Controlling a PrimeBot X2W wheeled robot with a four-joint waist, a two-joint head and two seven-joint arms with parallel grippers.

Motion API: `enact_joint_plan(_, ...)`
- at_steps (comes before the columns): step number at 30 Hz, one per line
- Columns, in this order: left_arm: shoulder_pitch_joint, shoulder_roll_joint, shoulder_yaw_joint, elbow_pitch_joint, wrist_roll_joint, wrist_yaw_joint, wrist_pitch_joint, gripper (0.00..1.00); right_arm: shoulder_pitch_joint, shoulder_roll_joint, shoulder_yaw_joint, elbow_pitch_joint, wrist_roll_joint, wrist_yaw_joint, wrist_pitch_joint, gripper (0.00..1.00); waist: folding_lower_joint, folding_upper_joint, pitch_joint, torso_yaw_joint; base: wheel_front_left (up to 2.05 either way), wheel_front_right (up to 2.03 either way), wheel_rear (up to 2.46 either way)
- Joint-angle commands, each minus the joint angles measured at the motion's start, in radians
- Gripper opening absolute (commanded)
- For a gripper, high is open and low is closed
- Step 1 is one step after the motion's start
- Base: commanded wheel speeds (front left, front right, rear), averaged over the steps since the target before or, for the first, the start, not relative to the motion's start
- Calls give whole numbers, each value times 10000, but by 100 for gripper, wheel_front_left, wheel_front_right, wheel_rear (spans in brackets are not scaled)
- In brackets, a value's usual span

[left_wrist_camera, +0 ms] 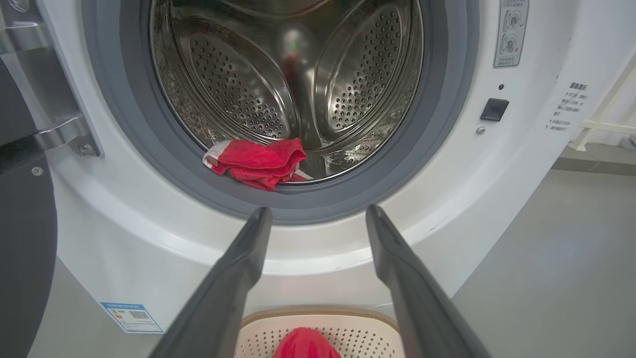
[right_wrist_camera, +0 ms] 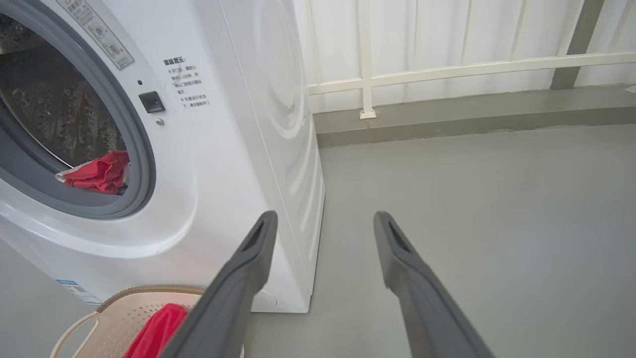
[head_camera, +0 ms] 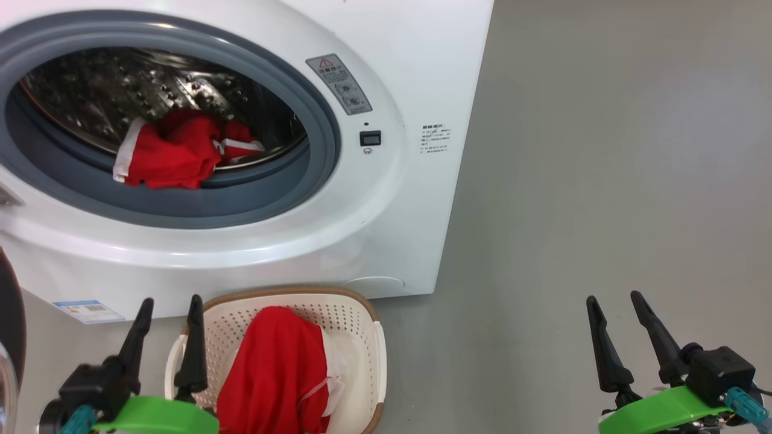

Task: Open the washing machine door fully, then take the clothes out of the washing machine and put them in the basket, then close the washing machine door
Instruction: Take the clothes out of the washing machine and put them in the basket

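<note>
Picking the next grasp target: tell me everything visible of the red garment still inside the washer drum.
The bright red fabric garment with white trim lies crumpled in loose folds at the front bottom of the perforated steel drum. Its near edge hangs over the drum lip onto the grey rubber ring. The cloth looks soft and matte, with a white band at its left end. Only the drum and ring touch it.

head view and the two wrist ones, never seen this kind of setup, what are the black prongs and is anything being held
Three cameras on one two-armed robot: one on its head looking down, one on each wrist looking along that arm's fingers. The dark prongs are its left gripper and right gripper, both open and empty. Before it stands a washer with its door swung open. One red garment lies at the front of the drum; a second garment lies in the basket on the floor.
</note>
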Motion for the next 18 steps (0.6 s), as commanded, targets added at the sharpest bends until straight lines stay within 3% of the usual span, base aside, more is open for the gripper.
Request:
enact_joint_plan(1, 116, 164, 362, -418, 88, -56, -49, 100, -11, -126, 161, -248, -53, 73, -65, 100, 0, -1, -35, 4, 0, 0, 0)
enact_joint_plan(10, 1064, 59, 622, -1507, 175, -56, -49, 100, 127, -123, 73, -285, -44, 73, -65, 100, 0, -1, -46, 15, 0, 0, 0)
enact_joint_plan(18, 1123, 4, 610, -1641, 169, -56, -49, 100, 78, -134, 32, -325, -64, 73, -65, 100, 0, -1, 70, 95, 0, 0, 0)
